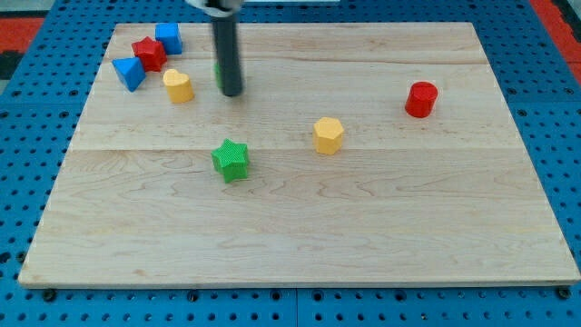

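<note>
My tip [232, 93] rests on the wooden board [381, 236] in the upper left part of the view. A green block [219, 75] sits right behind the rod, mostly hidden, and seems to touch it. A yellow block [179, 86] lies a little to the tip's left. Farther left stand a blue triangular block [129, 73], a red star-like block [149, 53] and a blue cube [168, 37]. Below the tip sits a green star [231, 160].
A yellow hexagonal block [329, 135] lies near the board's middle. A red cylinder [421, 99] stands at the view's right. Blue pegboard [36, 163] surrounds the board on all sides.
</note>
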### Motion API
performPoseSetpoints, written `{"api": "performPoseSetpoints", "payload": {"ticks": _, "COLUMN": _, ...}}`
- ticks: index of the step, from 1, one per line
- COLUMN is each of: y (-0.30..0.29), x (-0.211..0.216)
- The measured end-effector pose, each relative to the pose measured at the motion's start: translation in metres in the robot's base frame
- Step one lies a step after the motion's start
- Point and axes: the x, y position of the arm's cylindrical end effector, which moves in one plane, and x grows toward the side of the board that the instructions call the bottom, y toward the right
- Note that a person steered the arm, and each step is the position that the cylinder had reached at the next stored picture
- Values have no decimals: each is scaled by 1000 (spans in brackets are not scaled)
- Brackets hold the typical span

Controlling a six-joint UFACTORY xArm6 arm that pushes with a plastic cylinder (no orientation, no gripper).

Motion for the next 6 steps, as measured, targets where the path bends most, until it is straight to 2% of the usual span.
{"api": "performPoseSetpoints", "payload": {"ticks": 1, "y": -6, "x": -30}}
{"api": "performPoseSetpoints", "payload": {"ticks": 2, "y": 35, "x": -2}}
{"api": "performPoseSetpoints", "payload": {"ticks": 3, "y": 7, "x": 35}}
{"api": "performPoseSetpoints", "payload": {"ticks": 4, "y": -57, "x": -3}}
{"api": "performPoseSetpoints", "payload": {"ticks": 5, "y": -82, "x": -27}}
{"api": "performPoseSetpoints", "payload": {"ticks": 6, "y": -23, "x": -15}}
